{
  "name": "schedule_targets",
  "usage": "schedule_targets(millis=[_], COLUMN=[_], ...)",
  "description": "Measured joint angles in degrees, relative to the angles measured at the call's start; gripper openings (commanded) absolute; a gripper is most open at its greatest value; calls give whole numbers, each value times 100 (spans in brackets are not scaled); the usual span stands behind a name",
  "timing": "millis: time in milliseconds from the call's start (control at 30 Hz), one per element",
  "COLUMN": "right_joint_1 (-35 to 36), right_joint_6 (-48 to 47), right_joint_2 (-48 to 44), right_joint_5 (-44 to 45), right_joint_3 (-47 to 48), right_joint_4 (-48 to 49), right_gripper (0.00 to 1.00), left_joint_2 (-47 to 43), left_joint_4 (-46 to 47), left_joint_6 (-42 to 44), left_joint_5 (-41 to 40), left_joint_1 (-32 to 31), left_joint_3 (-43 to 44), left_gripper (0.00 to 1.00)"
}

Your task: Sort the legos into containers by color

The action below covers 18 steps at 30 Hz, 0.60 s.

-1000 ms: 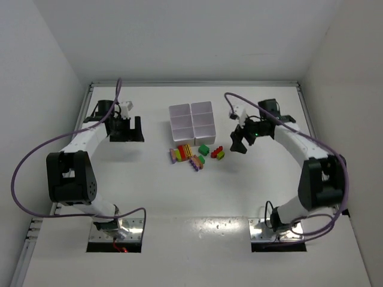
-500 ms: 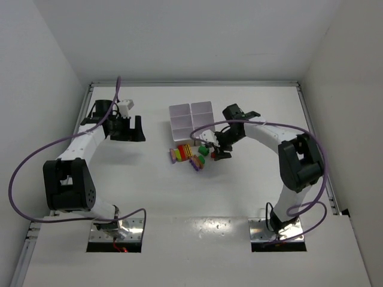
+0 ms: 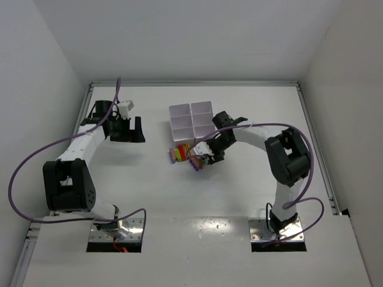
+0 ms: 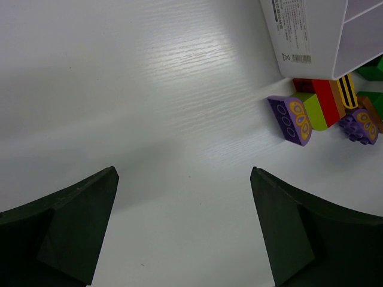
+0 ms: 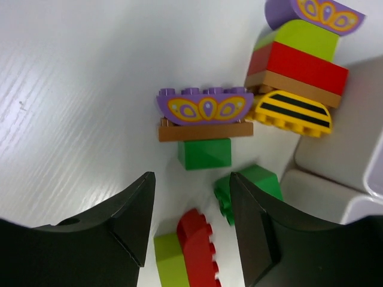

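Right wrist: your right pincer [image 5: 191, 194] stands released, red brick [image 5: 195, 251] between its fingers; container wall [image 5: 338, 152] close ahead-right, bare surface [image 5: 72, 89] opens leftward.

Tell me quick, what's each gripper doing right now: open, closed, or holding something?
Left gripper: open, holding nothing.
Right gripper: open, jaws straddling a red brick and a lime brick, clamped on neither.

On white table [image 3: 149, 185]: containers [image 3: 191, 122] toward the back, legos [image 3: 192, 156] bunched just beside their near wall.
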Motion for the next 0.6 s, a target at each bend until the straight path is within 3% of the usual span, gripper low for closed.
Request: schedule_targets(millis=[600], right_joint_1=[122], right_joint_6=[-450], right_joint_2=[918], right_joint_5=[24], right_joint_3=[713], right_joint_4=[-125], right_gripper=[53], left_joint_2=[24], left_joint_4=[-4], left_joint_6=[0], left_joint_5=[-109], left_joint_1=[0], left_joint_3=[0], left_gripper=[99])
